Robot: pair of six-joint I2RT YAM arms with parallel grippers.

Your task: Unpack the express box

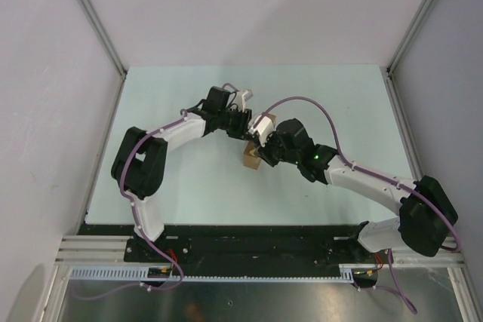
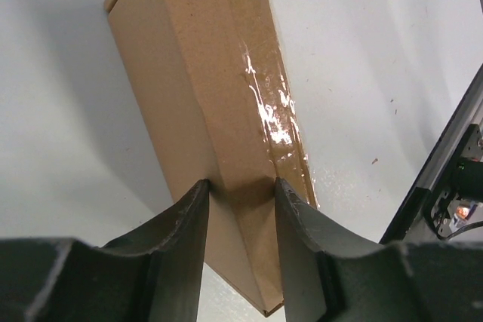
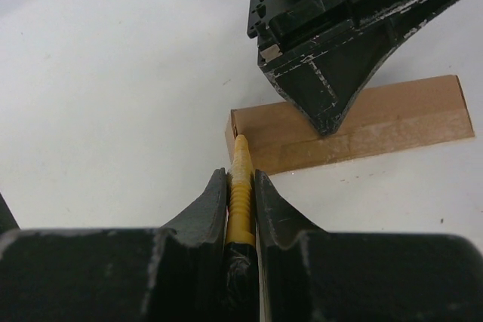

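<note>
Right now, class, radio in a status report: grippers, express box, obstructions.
Left gripper clamped across express box. Right gripper shut on yellow knife, tip at box end. Box closed, tape on. No obstruction in view.

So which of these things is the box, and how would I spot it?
Look at the middle of the pale table. There the left gripper pinches the express box, a small, flat carton. It is plain brown cardboard with shiny tape along one seam, unlike the slim yellow knife held beside it in the right gripper.
</note>
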